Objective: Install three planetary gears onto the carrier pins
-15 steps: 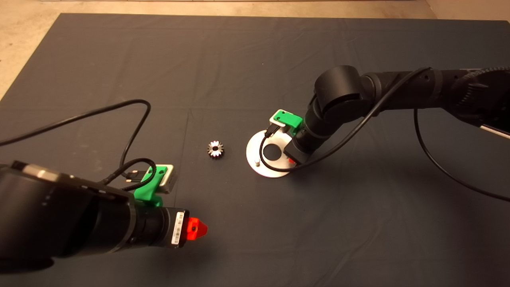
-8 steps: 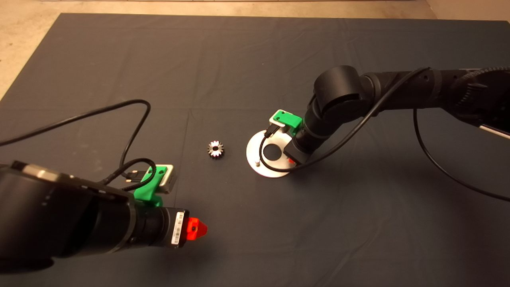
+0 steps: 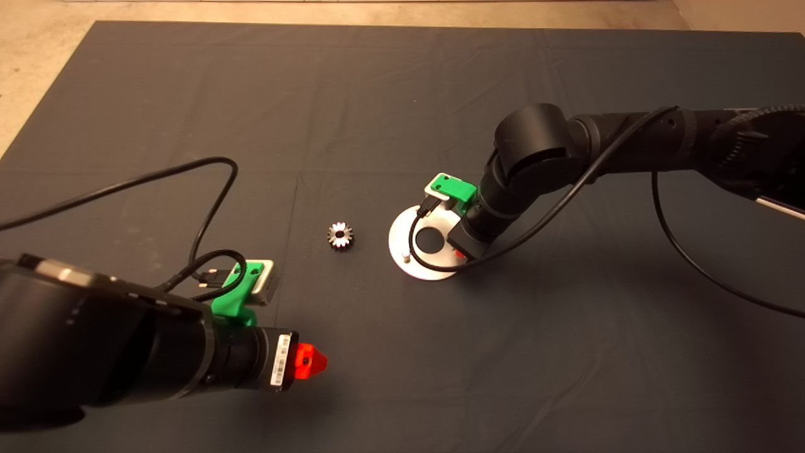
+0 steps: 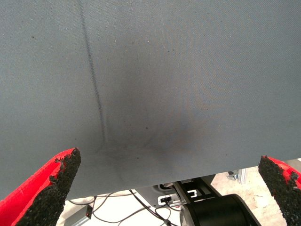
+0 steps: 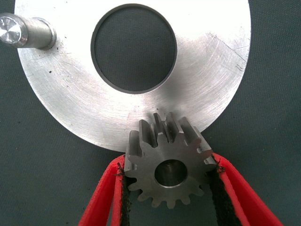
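A planetary gear (image 5: 170, 169) is gripped between the two black pads of the right claw (image 5: 170, 188), its bore facing the wrist camera and its teeth overlapping the near rim of the silver disc (image 5: 70, 103). The fingers (image 5: 101, 202) are pressed against opposite sides of the toothed rim. Beyond the gear lies the disc's central hole, and further off to one side a bare carrier pin (image 5: 19, 30) is seen standing upright. In the head view, the right claw (image 3: 462, 253) is poised over the disc (image 3: 402, 229), while a second gear (image 3: 340, 235) lies flat on the dark mat (image 3: 377, 94) of the bench, apart from the disc. The left claw (image 3: 312, 362) is held low over bare mat, its fingers (image 4: 51, 188) spread wide and gripping nothing.
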